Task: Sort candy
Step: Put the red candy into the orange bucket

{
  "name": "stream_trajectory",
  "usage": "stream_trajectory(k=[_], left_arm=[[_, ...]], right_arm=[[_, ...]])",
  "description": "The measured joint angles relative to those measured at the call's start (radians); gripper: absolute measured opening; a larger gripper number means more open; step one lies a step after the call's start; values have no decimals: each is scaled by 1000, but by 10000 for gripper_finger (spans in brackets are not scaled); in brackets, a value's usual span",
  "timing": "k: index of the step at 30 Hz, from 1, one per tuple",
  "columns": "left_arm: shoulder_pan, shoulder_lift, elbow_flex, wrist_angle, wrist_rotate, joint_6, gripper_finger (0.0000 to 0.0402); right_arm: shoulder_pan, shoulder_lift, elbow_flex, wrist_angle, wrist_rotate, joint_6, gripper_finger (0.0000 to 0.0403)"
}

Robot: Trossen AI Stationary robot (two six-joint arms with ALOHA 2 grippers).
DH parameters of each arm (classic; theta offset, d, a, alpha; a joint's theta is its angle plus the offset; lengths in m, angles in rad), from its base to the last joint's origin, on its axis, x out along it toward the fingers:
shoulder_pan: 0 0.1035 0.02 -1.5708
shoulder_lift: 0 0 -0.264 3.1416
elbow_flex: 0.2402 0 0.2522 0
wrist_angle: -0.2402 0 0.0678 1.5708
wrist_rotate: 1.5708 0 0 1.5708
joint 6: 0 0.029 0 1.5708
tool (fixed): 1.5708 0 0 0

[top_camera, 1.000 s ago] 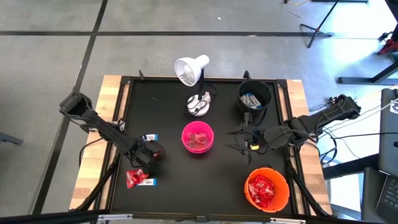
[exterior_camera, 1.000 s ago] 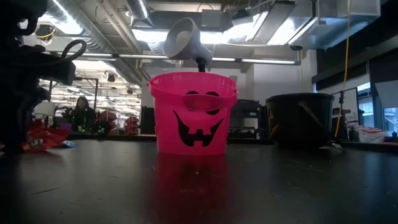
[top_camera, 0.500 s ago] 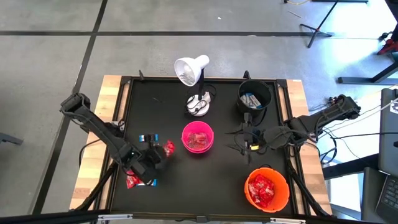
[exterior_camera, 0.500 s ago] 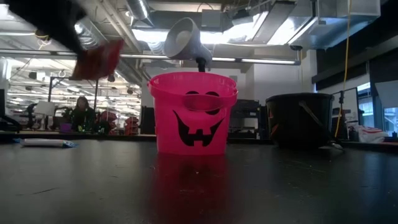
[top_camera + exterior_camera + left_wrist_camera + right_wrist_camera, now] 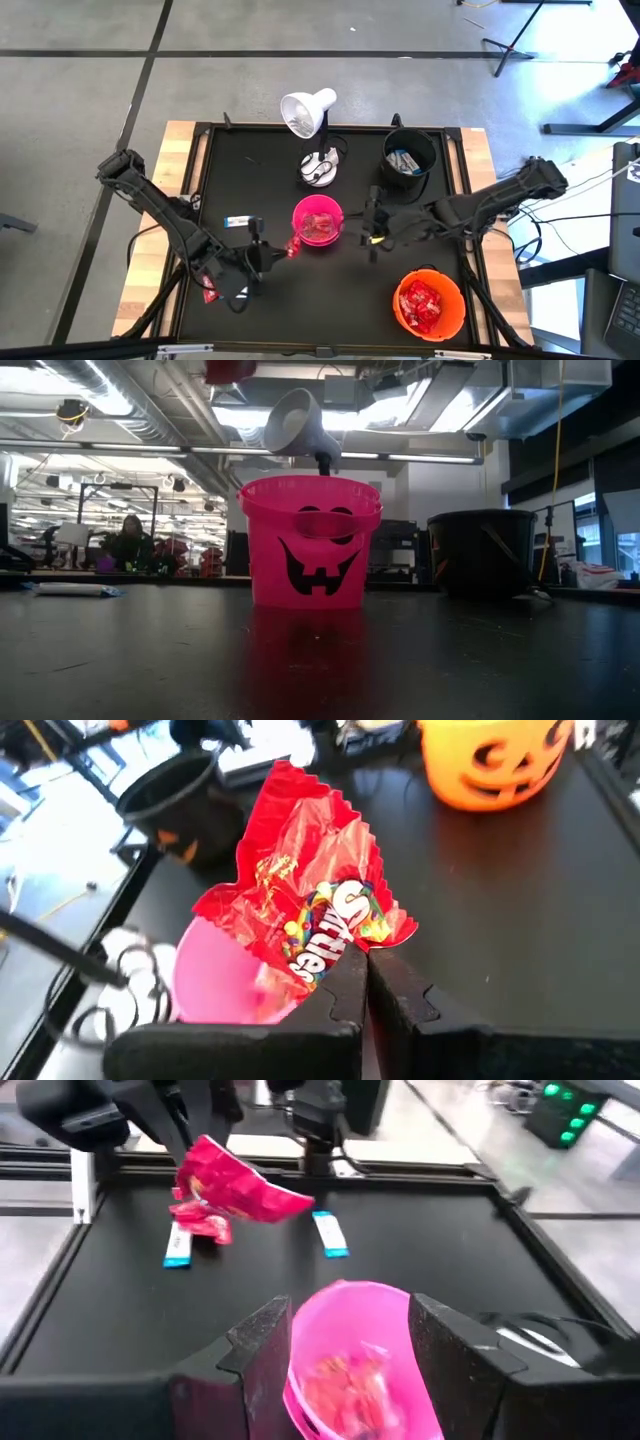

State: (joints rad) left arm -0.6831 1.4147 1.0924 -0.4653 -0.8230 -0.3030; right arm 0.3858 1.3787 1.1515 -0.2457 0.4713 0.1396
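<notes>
Now, at the left of the desk (image 5: pixel 250 170), a red packet (image 5: pixel 310 910) has been lifted off the surface and is held pinched in the closed left claw (image 5: pixel 262 252) just beside the pink bucket (image 5: pixel 318 220), so a pass to the right claw seems near. Further right, the right claw (image 5: pixel 373 228) has been brought beside that bucket, its jaws apart and empty. The remaining candy (image 5: pixel 210 292) is largely hidden under the left arm.
</notes>
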Motion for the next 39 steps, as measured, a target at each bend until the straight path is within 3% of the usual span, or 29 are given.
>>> stream_trajectory(k=[12, 22, 32, 39], left_arm=[[31, 0, 0, 144, 56, 103, 0], [34, 15, 1, 198, 109, 133, 0], [46, 77, 1, 292, 212, 183, 0], [47, 80, 1, 295, 217, 194, 0]], right_arm=[[-33, 149, 0, 318, -288, -171, 198], [-34, 254, 0, 540, -301, -276, 198], [-35, 276, -1, 542, -309, -277, 198], [-35, 276, -1, 527, -411, -276, 198]])
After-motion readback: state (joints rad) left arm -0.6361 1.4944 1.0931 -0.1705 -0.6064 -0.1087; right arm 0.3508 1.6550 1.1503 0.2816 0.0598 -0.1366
